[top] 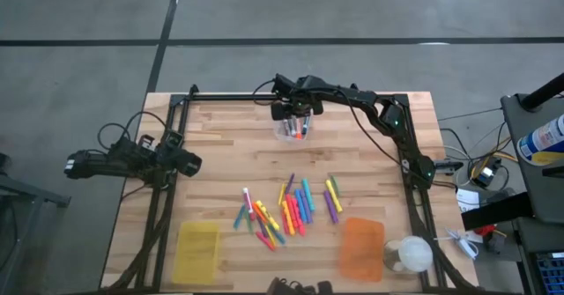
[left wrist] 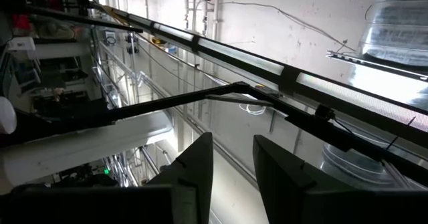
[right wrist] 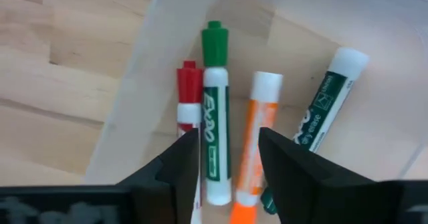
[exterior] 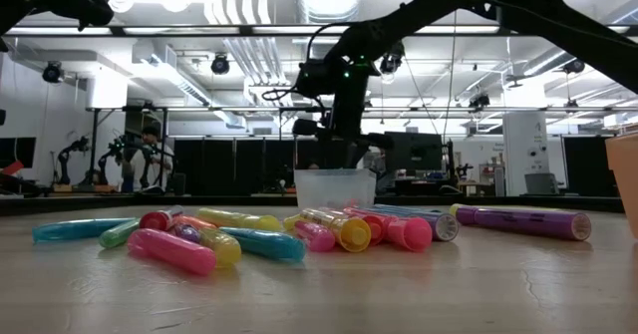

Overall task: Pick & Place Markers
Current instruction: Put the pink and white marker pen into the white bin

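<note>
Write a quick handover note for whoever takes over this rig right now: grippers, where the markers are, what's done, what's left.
Right gripper: open, empty, above the clear bin at the table's far side.
Left gripper: fingers apart, empty, parked off the table's left edge.
Done: four markers show in the clear bin: red, green, orange and one with a white cap.
Left: the loose pile of markers on the near middle of the table. The yellow bin and orange bin look empty.
</note>
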Tool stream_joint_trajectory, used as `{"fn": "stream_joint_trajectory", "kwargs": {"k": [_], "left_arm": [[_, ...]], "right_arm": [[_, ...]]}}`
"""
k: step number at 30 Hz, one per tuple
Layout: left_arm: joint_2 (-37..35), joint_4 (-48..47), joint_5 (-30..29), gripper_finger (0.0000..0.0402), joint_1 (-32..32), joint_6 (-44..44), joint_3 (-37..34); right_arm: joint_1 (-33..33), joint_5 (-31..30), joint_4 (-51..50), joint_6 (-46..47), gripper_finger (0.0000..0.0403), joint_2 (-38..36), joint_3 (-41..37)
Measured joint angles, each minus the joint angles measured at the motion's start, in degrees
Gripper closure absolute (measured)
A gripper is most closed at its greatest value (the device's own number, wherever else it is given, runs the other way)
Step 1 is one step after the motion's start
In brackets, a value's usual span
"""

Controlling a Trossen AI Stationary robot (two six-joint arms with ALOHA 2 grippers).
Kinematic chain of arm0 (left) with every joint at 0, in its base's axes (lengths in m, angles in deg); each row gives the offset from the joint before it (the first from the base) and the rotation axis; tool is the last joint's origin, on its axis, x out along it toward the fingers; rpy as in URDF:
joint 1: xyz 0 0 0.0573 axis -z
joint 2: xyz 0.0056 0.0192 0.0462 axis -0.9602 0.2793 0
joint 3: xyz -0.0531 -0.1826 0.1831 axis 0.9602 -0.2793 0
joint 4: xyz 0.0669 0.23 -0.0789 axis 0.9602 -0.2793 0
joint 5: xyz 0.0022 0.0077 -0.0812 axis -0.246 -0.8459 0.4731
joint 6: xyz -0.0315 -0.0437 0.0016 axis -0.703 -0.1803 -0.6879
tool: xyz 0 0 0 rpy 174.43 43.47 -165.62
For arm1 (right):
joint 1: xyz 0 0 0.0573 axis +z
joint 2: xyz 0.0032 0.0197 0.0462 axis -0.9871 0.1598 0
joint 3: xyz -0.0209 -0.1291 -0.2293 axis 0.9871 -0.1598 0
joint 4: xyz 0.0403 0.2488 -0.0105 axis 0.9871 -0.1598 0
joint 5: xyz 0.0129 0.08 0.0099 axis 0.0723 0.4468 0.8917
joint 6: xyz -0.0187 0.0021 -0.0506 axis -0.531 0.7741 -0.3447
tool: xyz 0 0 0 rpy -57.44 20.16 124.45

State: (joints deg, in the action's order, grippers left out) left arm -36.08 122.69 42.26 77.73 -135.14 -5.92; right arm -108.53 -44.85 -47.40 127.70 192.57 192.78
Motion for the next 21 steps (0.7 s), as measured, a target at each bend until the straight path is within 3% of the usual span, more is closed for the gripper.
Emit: {"fn": "stream_joint_trajectory", "kwargs": {"k": [8,21], "left_arm": [[0.0,0.0,0.0,0.03,0.0,0.1,0.0],[0.0,0.1,1.9,0.03,0.0,1.9,0.0]], "right_arm": [[0.6,6.6,0.1,-1.8,0.0226,0.0,3.3],[6.0,17.2,0.1,-5.0,0.0232,0.0,9.7]]}}
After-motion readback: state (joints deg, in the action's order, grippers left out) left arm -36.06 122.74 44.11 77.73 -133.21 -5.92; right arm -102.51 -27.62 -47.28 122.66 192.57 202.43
